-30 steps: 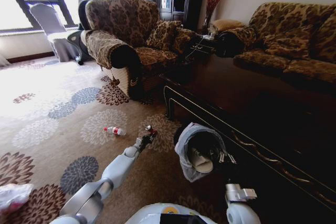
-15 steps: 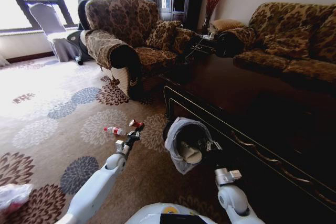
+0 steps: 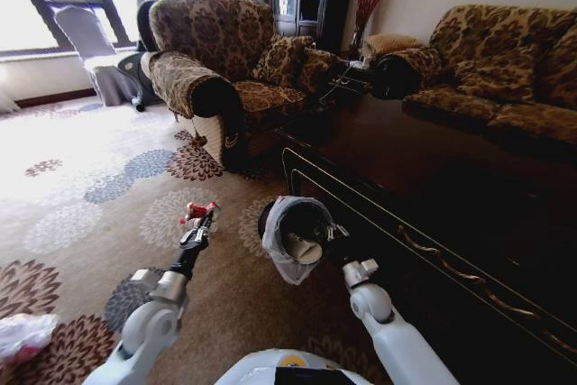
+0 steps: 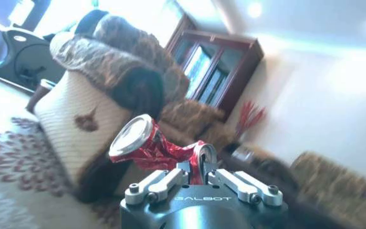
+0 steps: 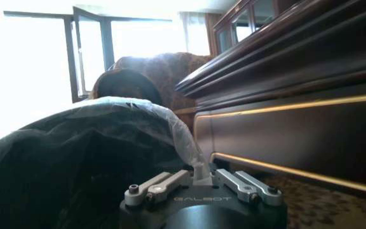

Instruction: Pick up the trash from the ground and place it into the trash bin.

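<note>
My left gripper [image 3: 199, 216] is shut on a piece of trash, a crushed red can [image 3: 198, 210], and holds it above the flowered carpet. In the left wrist view the can [image 4: 150, 148] sticks out sideways from the closed fingers of the gripper [image 4: 196, 172]. To its right, my right gripper [image 3: 335, 237] is shut on the rim of the trash bin [image 3: 287, 223], a black bin with a pale liner, tilted with its mouth facing me. A white cup [image 3: 303, 247] lies inside. The right wrist view has the liner [image 5: 126, 119] right ahead of the gripper [image 5: 199, 175]. A pink-white bag [image 3: 22, 334] lies at the lower left.
A long dark wooden coffee table [image 3: 424, 187] runs along the right, close to the bin. A patterned armchair [image 3: 216, 51] stands ahead and a matching sofa [image 3: 505, 60] at the far right. Open carpet [image 3: 81, 196] stretches to the left.
Both arms have swung left. The left gripper has carried the red can left, over where a bottle lay. The right gripper has brought the bin left, closer to the can.
</note>
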